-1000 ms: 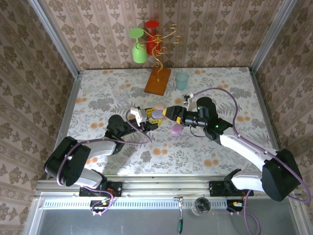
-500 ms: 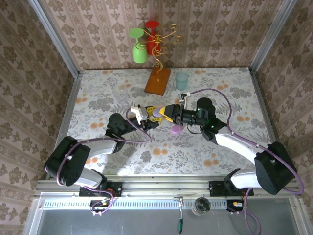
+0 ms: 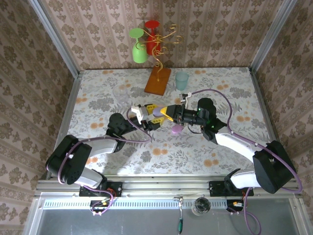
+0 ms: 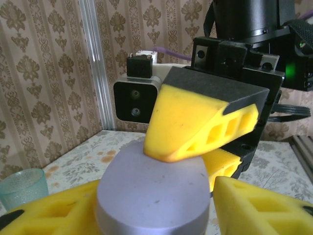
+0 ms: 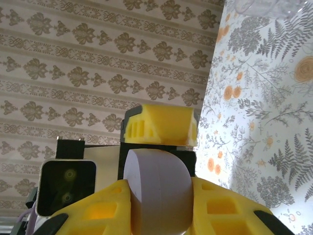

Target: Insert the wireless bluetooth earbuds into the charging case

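Top external view looks down on a flowery table point(image 3: 98, 98), and the two arms meet in the middle of it. The left gripper point(image 3: 148, 116) and the right gripper point(image 3: 167, 113) point at each other, nose to nose, with the purple charging case point(image 3: 157, 113) between them. In the right wrist view the case sits tight between the right gripper's two yellow fingers point(image 5: 220, 210). It touches both, so the right gripper has hold of it. In the left wrist view the case sits between the left gripper's own fingers point(image 4: 259, 205), which stand partly apart. The one on the left of the picture touches the case, and there is a small gap by the other one, so this gripper is loose, not squeezing. One finger of the right gripper rests on top of the case. A small purple-pink thing point(image 3: 177, 129) lies on the table just beside the right gripper, too small to tell what it is. At the far side stand a pale blue cup point(image 3: 181, 81) and a wooden stand point(image 3: 157, 81) with a green glass point(image 3: 139, 49) and a red glass point(image 3: 152, 29).
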